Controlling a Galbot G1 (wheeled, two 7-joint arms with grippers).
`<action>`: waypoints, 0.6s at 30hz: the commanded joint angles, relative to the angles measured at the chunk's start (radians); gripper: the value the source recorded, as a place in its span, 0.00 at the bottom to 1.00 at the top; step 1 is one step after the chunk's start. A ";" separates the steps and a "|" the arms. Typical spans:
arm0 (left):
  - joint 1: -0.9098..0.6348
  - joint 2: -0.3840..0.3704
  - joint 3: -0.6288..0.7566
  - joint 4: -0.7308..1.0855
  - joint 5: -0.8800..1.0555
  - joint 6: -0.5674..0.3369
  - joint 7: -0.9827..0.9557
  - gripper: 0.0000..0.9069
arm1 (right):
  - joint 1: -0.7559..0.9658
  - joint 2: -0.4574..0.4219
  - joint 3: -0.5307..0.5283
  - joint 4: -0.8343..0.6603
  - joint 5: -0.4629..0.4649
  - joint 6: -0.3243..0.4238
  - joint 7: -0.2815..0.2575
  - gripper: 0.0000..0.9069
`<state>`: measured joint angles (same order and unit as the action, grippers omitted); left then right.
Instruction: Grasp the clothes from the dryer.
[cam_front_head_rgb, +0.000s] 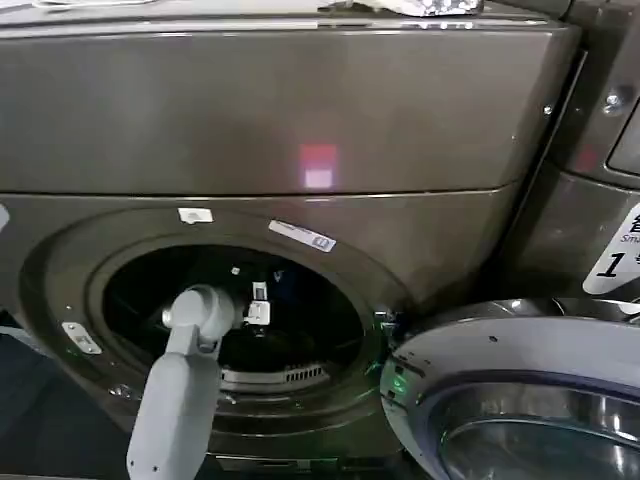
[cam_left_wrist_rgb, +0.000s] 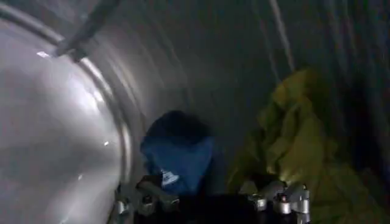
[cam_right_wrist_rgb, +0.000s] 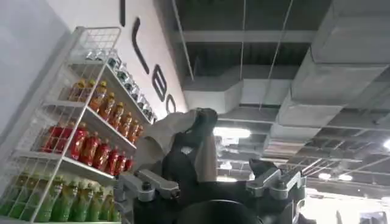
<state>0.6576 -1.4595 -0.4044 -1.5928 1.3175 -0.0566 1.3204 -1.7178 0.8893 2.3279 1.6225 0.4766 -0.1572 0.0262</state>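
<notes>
The bronze-grey dryer (cam_front_head_rgb: 300, 110) faces me with its round porthole (cam_front_head_rgb: 235, 315) open. My left arm reaches through it into the dark drum, where my left gripper (cam_front_head_rgb: 258, 308) hangs. Inside, a dark blue garment (cam_left_wrist_rgb: 177, 152) lies against the drum wall. A yellow-green cloth (cam_left_wrist_rgb: 298, 140) is heaped beside it. My left gripper (cam_left_wrist_rgb: 210, 196) is open just short of both, one finger (cam_left_wrist_rgb: 146, 189) by the blue garment and the other by the yellow-green cloth, gripping nothing. My right gripper (cam_right_wrist_rgb: 213, 182) is open, raised away from the dryer and pointing toward the ceiling.
The silver-rimmed glass door (cam_front_head_rgb: 520, 400) is swung open at the lower right. A second machine with a white label marked 1 (cam_front_head_rgb: 615, 250) stands to the right. A wire shelf of bottled drinks (cam_right_wrist_rgb: 85, 134) stands near my right arm.
</notes>
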 joint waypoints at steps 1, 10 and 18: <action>-0.001 0.006 0.010 0.045 -0.008 -0.022 0.028 1.00 | -0.001 -0.002 0.002 -0.003 0.000 0.000 -0.001 1.00; -0.004 -0.002 0.026 0.146 -0.017 -0.003 0.028 1.00 | 0.001 -0.007 -0.003 0.000 -0.001 0.000 0.000 1.00; -0.011 -0.003 0.029 0.193 -0.055 0.028 0.027 1.00 | 0.003 -0.007 -0.007 0.004 -0.001 0.000 0.000 1.00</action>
<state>0.6446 -1.4625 -0.3788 -1.4648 1.2889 -0.0427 1.3401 -1.7158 0.8829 2.3213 1.6255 0.4753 -0.1573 0.0255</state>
